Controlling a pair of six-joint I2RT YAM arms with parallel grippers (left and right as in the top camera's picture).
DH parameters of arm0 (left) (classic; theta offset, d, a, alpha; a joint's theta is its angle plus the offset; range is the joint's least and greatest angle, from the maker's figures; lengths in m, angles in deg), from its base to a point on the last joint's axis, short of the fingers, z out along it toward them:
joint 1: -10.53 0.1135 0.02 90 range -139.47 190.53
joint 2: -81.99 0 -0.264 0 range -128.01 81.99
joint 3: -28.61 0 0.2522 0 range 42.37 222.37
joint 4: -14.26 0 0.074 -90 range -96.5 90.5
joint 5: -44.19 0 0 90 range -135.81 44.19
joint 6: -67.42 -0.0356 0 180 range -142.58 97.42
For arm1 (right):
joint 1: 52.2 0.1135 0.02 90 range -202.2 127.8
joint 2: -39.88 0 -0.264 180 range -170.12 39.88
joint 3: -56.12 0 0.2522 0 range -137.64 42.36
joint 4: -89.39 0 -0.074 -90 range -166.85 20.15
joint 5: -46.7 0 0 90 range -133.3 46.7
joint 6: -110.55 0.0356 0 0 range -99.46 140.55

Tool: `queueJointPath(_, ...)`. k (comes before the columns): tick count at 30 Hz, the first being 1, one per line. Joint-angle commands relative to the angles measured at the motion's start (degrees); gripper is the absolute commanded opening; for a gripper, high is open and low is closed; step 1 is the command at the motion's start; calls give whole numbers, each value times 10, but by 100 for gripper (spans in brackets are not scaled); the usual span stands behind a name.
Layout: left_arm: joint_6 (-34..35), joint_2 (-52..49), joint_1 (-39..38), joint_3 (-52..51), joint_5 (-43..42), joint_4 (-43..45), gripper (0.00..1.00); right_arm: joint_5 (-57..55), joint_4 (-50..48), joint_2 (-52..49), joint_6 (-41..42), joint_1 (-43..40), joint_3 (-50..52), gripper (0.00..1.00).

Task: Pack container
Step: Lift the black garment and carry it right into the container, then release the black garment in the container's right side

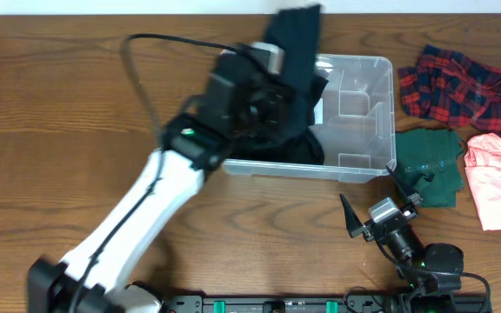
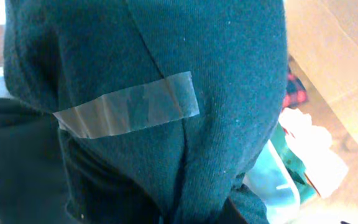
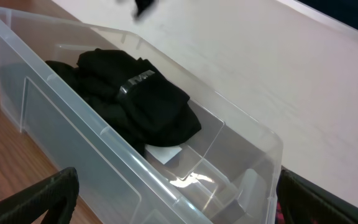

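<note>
Wooden tabletop [image 1: 59, 104], everything on it sits in the far right half.

Left arm [image 1: 146, 204] runs diagonally from the near-left corner up to the container's left end.

Container [image 1: 364, 130]: clear bin, upright on the tabletop, right of centre and close to the far edge. Its long side runs left-right.

Left end effector [image 1: 278, 91] is over the container's left end, mostly buried in a dark garment [image 1: 294, 48]. Its fingers aren't visible in any view, but they are closed and clamped on that garment. The fabric is lifted above the rim and fills the left wrist view. There it reads as dark teal knit.

Black clothing pile [image 3: 135, 99] lies inside the container at its left end. The right part of the base is bare.

Right of the container, on the tabletop:
- red/blue plaid cloth [image 1: 459, 83], just beside the far right corner
- pink cloth [image 1: 498, 178], furthest right
- green cloth [image 1: 429, 161], just beside the near right corner, between the container and the pink cloth

Right end effector [image 1: 375, 204] is well above the tabletop, in front of the container's near right corner. Its fingers are wide apart, nothing between them.

Strip of clear tape [image 2: 129, 109] is stuck across the held garment.

White label [image 3: 163, 152] is on the container base, partly under the edge of the black pile.
</note>
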Motion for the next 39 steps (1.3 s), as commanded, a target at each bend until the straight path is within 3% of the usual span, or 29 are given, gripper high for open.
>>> queueJointPath(1,5,-47,-36,11,-5,28,6,3,1,3,-6,3,1,99)
queueJointPath(13,24,-121,-141,11,191,72,6,3,1,3,-6,3,1,99)
queueJointPath(25,24,-171,-154,11,203,115,7,3,1,3,-6,3,1,99)
queueJointPath(27,24,-171,-154,11,203,115,14,4,1,3,-6,3,1,99)
queueJointPath(31,24,-171,-156,11,203,115,46,3,1,3,-6,3,1,99)
queueJointPath(36,24,-171,-167,11,203,116,60,3,1,3,-6,3,1,99)
queueJointPath(39,24,-171,-174,11,203,118,63,3,1,3,-6,3,1,99)
